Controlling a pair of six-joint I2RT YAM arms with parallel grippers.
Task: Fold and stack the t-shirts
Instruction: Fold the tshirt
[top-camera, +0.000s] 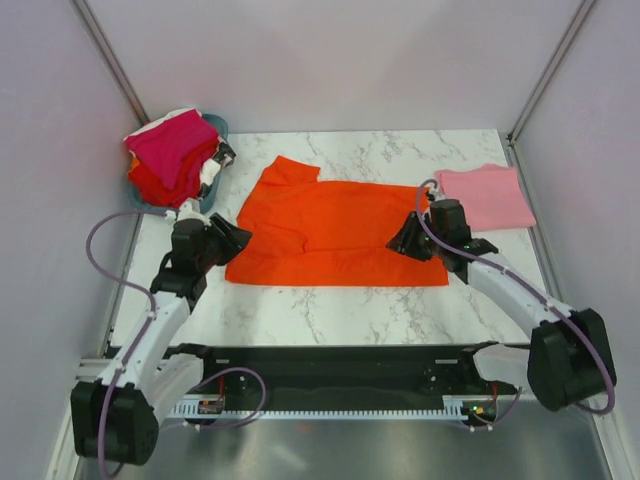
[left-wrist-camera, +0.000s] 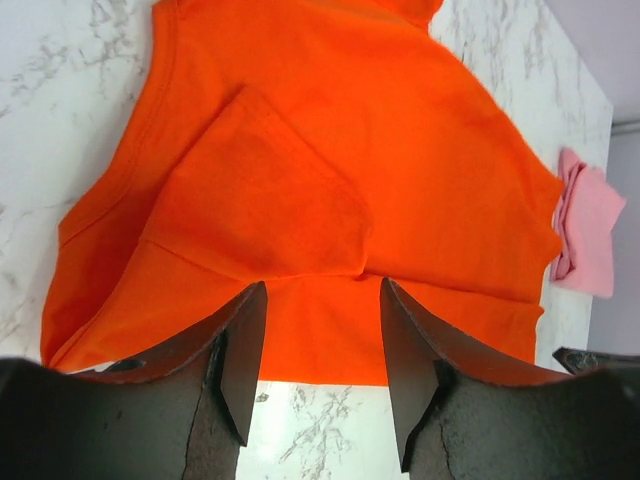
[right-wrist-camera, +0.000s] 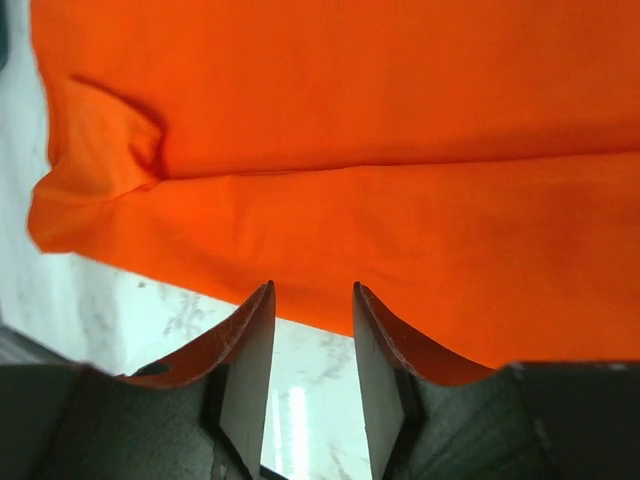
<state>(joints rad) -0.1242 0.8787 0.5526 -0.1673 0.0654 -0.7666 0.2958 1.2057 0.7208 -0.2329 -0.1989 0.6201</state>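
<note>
L gripper: jaws apart, empty, at orange shirt L edge
R gripper: jaws apart, empty, at its R edge
Pink shirt: folded, far R
Shirt pile: far-L corner

Lab test booth: plain white walls, marble-look table.

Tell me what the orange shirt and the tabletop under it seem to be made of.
Orange shirt: soft matte cloth, probably cotton knit; it creases and folds over itself, with a stitched hem. Tabletop: white marble-look surface with grey veins, smooth and faintly glossy in the right wrist view; stone or printed laminate cannot be told.
</note>
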